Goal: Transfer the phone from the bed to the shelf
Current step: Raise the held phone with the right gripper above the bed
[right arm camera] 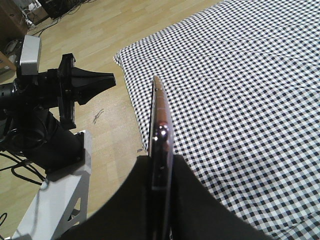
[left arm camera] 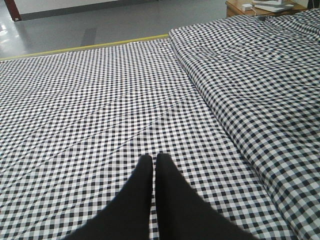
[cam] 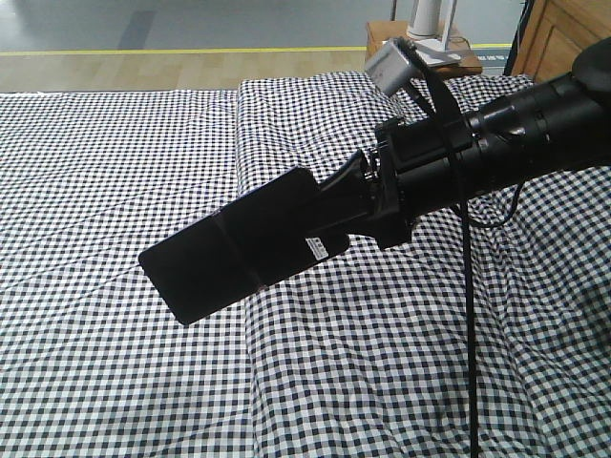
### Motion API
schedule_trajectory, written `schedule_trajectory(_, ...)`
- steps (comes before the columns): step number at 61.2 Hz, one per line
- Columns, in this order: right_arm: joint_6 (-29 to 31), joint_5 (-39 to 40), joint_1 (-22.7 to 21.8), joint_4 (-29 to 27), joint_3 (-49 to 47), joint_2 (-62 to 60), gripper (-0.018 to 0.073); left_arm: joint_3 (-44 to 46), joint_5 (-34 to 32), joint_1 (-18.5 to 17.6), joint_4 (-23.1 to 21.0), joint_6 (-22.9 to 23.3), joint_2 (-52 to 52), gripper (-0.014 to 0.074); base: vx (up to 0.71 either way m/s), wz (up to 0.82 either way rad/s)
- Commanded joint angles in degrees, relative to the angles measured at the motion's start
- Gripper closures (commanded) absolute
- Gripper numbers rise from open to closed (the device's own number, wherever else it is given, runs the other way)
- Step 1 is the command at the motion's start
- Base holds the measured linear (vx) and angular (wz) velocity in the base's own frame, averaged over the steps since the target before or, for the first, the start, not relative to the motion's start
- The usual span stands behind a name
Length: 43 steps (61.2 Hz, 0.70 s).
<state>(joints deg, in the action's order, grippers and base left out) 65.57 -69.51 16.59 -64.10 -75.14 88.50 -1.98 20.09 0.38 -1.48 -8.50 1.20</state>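
Glossy black slim phone (cam: 239, 250) tight in right end effector (right arm camera: 160, 160) over gingham bed (cam: 115, 162); left end effector (left arm camera: 154, 158) clenched.

Open room over the bed; far right crowded

The bed (cam: 115, 172) lies flat and open left of and under the phone (cam: 239, 248) held aloft, but for a raised bedding edge (cam: 246, 114) down its middle. A bedside table (cam: 380, 40) and headboard (cam: 573, 38) close the far right corner; a black cable (cam: 469, 334) hangs before the bed. The left gripper (right arm camera: 107, 80) hovers over the floor (right arm camera: 125, 30), apart from the phone.
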Motion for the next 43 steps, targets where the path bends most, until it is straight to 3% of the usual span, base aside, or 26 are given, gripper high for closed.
schedule_trajectory(1, 0.25, -4.23, -0.10, -4.83, -1.63, -2.52, 0.0561, 1.32, -4.21, -0.36, -0.52, 0.33, 0.23, 0.0595, 0.00, 0.00)
schedule_trajectory(43, 0.25, -4.23, -0.10, -4.83, -1.63, -2.52, 0.0561, 1.32, -4.21, -0.36, -0.52, 0.33, 0.23, 0.0595, 0.00, 0.00)
